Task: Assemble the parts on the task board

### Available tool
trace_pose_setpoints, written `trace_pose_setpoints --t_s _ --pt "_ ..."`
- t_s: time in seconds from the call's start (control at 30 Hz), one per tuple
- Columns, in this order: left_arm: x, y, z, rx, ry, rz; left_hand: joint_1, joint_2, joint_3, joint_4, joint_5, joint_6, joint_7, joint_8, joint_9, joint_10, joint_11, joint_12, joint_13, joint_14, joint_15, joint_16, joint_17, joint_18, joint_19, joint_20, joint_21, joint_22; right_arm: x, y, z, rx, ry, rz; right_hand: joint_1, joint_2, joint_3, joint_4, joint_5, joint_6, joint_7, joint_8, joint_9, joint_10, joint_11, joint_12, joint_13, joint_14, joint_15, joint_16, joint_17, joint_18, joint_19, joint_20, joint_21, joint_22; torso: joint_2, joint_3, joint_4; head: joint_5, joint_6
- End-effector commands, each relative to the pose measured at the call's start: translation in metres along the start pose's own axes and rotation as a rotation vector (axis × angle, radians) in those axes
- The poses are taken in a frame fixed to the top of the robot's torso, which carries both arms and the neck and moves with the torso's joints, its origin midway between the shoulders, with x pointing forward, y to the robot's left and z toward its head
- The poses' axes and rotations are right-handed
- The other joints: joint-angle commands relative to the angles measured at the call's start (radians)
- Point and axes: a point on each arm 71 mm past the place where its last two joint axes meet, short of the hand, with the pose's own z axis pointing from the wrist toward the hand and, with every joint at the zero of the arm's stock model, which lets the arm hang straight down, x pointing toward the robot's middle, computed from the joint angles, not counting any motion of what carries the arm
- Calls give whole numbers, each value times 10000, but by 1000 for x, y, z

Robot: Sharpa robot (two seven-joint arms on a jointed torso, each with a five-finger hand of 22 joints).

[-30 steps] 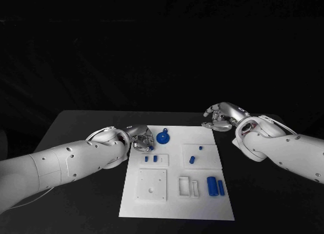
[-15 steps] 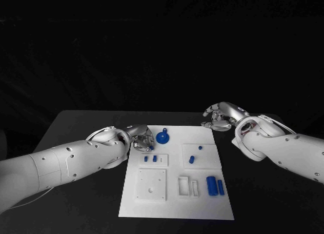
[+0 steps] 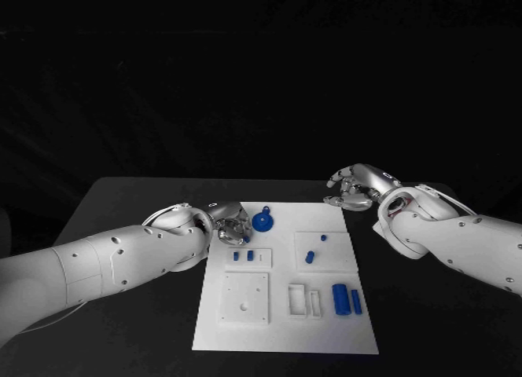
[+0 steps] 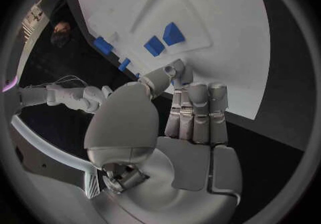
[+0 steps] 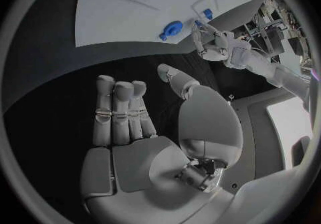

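Resting at the far left edge of the flat white plastic task board (image 3: pixel 286 314), the silver left hand (image 3: pixel 228 222) holds its fingers (image 4: pixel 199 112) curled against the thumb, a small blue piece in them, the round blue knobbed part (image 3: pixel 262 222) just beyond their tips. Farther down the board are small blue blocks (image 3: pixel 243 255), a short peg (image 3: pixel 310 256) and two cylinders (image 3: pixel 346 299) beside empty shallow recesses. Off the board's far right corner, the right hand (image 3: pixel 356 188) hovers over bare matte black table (image 3: pixel 125 204), fingers (image 5: pixel 120 112) loosely apart, empty.

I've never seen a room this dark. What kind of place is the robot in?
Probably a robot test lab. A black table holds a white task board with small blue parts, and two robot hands, left hand and right hand, work at it against dark surroundings.
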Motion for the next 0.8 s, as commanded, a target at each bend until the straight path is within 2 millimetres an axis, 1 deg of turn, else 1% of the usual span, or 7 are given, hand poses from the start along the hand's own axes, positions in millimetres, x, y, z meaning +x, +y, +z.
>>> trace_pose_setpoints --t_s 0.03,0.2,0.3,0.4,0.47,0.57,0.8 --pt "11 -2 0 -95 707 204 -61 75 59 -11 13 69 71 1 4 53 -5 -47 2 13 4 58 -14 126 -26 -609 46 145 1 1 0 -82 129 -26 -62 51 -58 17 26 66 -5 51 12 5 -26 13 -15 59 13 -47 15 432 83 -15 -52 11 0 -5 -4 -6 -15" --pt "12 -2 0 -135 724 217 -58 34 81 -18 17 3 100 -46 -16 4 19 -98 -11 -49 28 41 -33 113 -64 -601 38 142 2 1 0 -79 138 -27 -63 51 -60 17 26 66 -5 51 12 4 -26 14 -19 59 13 -49 17 432 83 -15 -54 12 3 -4 3 -12 -16" --pt "12 -1 0 -146 707 161 1 -142 102 -72 -4 -228 187 -181 -76 -98 64 -178 -32 -125 74 21 -60 98 -126 -576 17 137 2 1 0 -78 157 -25 -63 49 -61 15 26 63 -4 50 12 2 -26 15 -22 58 14 -51 18 432 82 -15 -56 12 0 -6 1 -13 -14" --pt "11 -1 0 -132 654 101 67 -278 106 -105 -20 -580 320 -378 -168 -93 75 -195 -24 -155 85 31 -78 90 -154 -556 16 134 2 1 0 -86 165 -22 -62 45 -62 10 26 58 -4 48 11 -3 -25 14 -27 56 14 -55 19 432 79 -14 -60 13 -2 -9 0 -8 -18" --pt "10 0 -1 -127 571 69 94 -355 98 -132 -26 -648 351 -413 -188 -114 86 -214 -27 -173 95 30 -87 86 -171 -548 12 133 2 0 0 -87 165 -21 -60 44 -62 7 25 53 -2 45 10 -6 -24 13 -31 54 15 -59 20 432 78 -14 -63 14 -3 -10 1 -8 -19" --pt "9 1 -1 -128 444 -5 141 -488 96 -151 -36 -953 457 -572 -280 -184 124 -270 -39 -210 132 27 -108 80 -201 -524 2 126 2 0 -1 -85 162 -21 -57 42 -63 3 25 47 -1 42 9 -11 -23 13 -35 51 16 -63 22 432 75 -14 -67 14 -4 -13 -1 -23 -17" --pt "6 2 -2 -82 62 -148 222 -660 90 -123 -45 -1420 422 -775 -422 -211 149 -314 -36 -219 155 51 -142 93 -201 -494 6 114 2 -2 -1 -82 156 5 -52 31 -65 -9 20 29 4 33 5 -25 -18 11 -51 42 21 -78 25 432 67 -12 -81 16 -2 -19 -8 -36 -19"
